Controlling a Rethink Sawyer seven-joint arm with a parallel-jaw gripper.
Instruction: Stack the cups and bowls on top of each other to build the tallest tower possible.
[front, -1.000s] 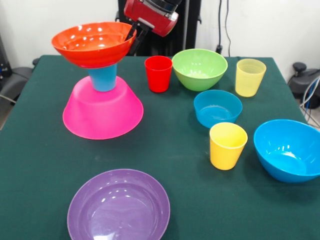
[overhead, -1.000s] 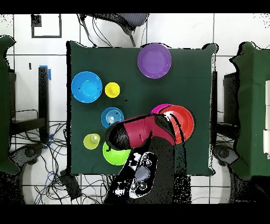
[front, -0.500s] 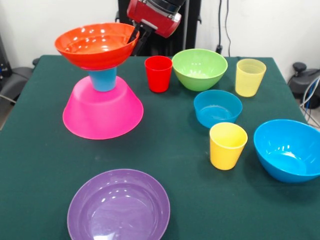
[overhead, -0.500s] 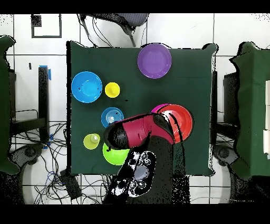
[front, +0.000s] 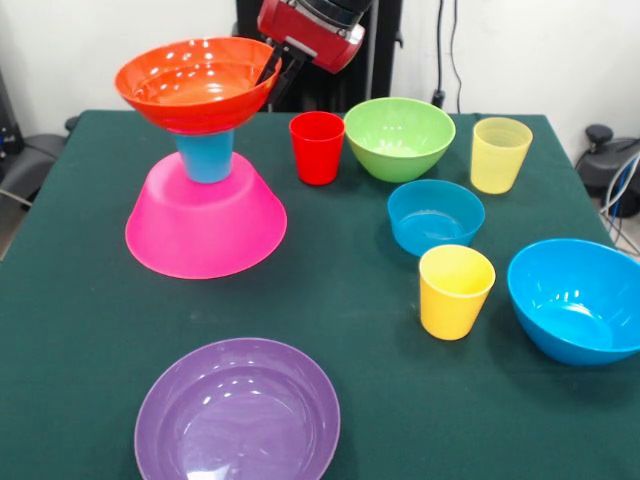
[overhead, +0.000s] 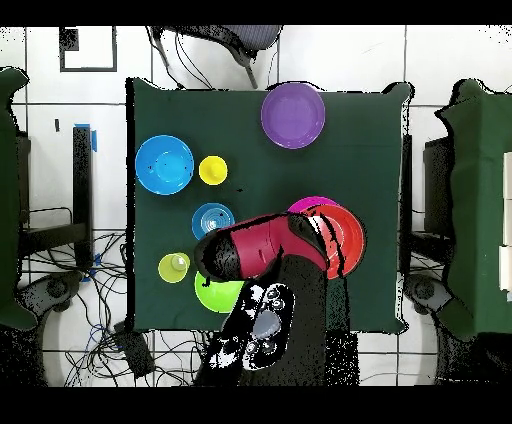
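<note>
Three pieces stacked at table's left: inverted pink bowl (front: 205, 225), blue cup (front: 206, 155), orange bowl (front: 197, 82) on top, tilted. Nearest: purple bowl (front: 237, 413). Then yellow cup (front: 456, 291), large blue bowl (front: 578, 298), small blue bowl (front: 435, 216). Farther: red cup (front: 317, 147), green bowl (front: 399, 137), pale yellow cup (front: 500, 154). Gripper (front: 275, 68) clamped on orange bowl's right rim.

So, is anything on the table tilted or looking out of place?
Yes. The orange bowl on top of the tower sits askew over the blue cup, tilted, with the end effector at its rim. The pink bowl below is upside down as base.
</note>
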